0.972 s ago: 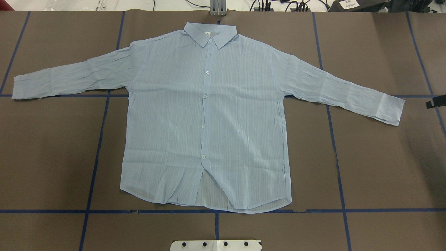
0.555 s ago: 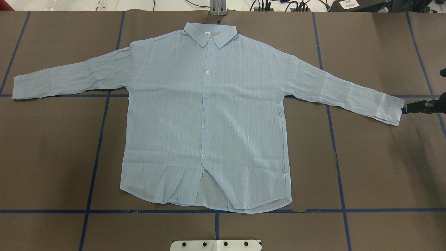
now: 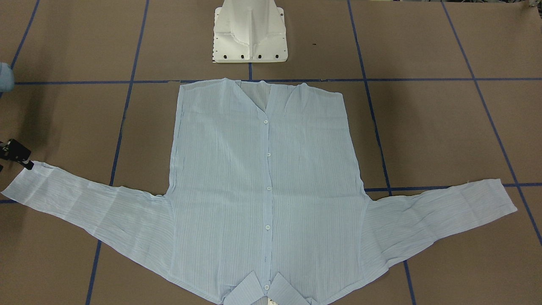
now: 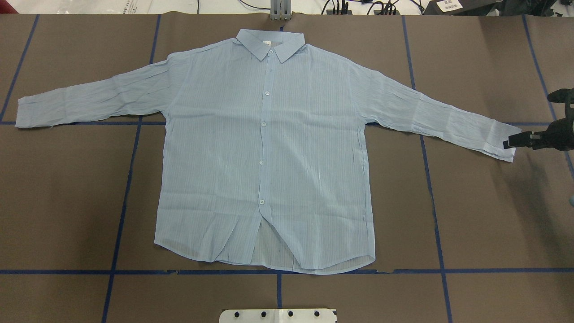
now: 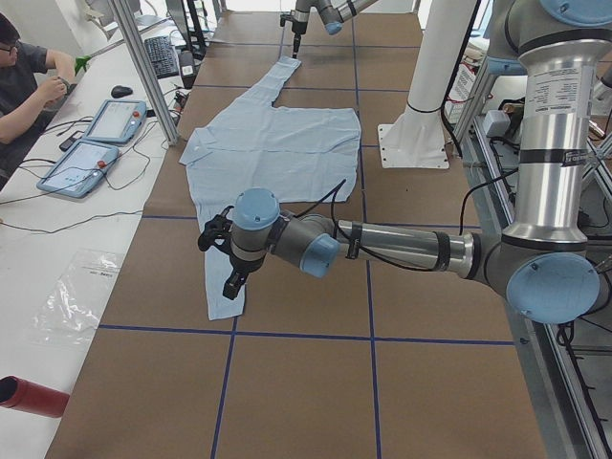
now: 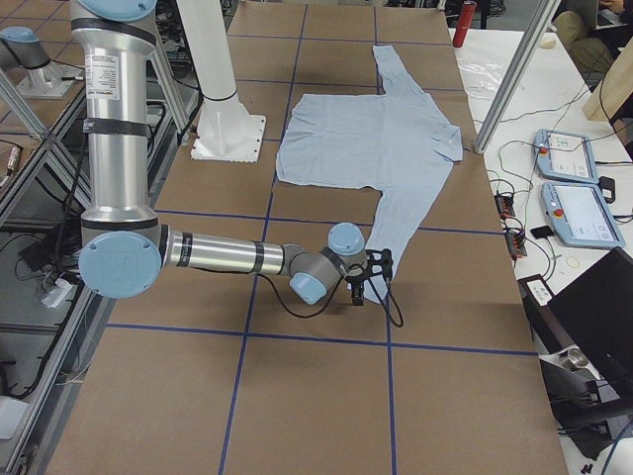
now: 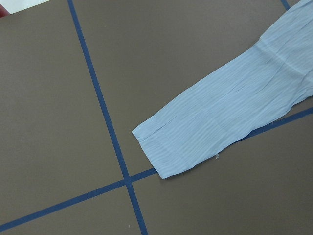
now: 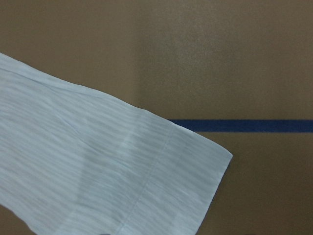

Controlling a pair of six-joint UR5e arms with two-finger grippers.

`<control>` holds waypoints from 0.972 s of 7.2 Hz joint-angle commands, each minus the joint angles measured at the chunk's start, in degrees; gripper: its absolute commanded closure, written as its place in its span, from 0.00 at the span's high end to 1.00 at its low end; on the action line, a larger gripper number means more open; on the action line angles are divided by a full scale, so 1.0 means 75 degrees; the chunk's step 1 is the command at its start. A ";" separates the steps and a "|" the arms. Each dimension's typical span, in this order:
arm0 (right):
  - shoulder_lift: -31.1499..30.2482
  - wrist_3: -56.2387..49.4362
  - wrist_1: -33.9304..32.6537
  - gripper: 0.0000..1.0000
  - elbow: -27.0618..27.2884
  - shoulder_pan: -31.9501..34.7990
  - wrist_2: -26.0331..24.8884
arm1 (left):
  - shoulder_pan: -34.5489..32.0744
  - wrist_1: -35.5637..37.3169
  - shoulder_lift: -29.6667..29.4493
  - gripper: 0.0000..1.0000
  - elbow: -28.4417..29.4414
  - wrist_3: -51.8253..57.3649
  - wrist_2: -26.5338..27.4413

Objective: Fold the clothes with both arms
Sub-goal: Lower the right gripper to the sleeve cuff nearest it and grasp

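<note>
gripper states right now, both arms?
Left gripper: seen only from the side, cannot tell.
Right gripper: at a shirt cuff, open or closed cannot be told.

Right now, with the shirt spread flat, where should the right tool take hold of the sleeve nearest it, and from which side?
Probably the cuff of that sleeve, approached from its outer end, where the right tool sits. The sleeve lies flat and stretched outward, so the cuff's free edge is the easiest part to pinch.

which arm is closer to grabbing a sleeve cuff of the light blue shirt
Right: its black gripper sits at the thin light-blue pinstriped shirt's cuff edge; the left gripper hangs higher over its cuff.
</note>
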 commanded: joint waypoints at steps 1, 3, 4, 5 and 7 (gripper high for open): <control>0.0018 -0.0009 -0.0030 0.88 -0.0028 -0.0026 0.0085 | -0.0009 0.0000 0.0000 1.00 0.0008 0.0009 -0.0004; 0.0064 0.0014 -0.0053 0.81 -0.0040 -0.0107 0.0109 | -0.0009 0.0000 0.0000 1.00 0.0008 -0.0003 -0.0004; 0.0123 0.0014 -0.0042 0.81 -0.0167 -0.0154 0.0109 | -0.0009 0.0000 0.0000 1.00 0.0008 -0.0003 -0.0004; 0.0135 0.0026 -0.0053 0.81 -0.0215 -0.0189 0.0109 | -0.0009 0.0000 0.0000 1.00 0.0008 -0.0003 -0.0004; 0.0135 0.0014 -0.0065 0.59 -0.0263 -0.0248 0.0120 | 0.0002 0.0000 0.0000 1.00 0.0020 -0.0003 -0.0004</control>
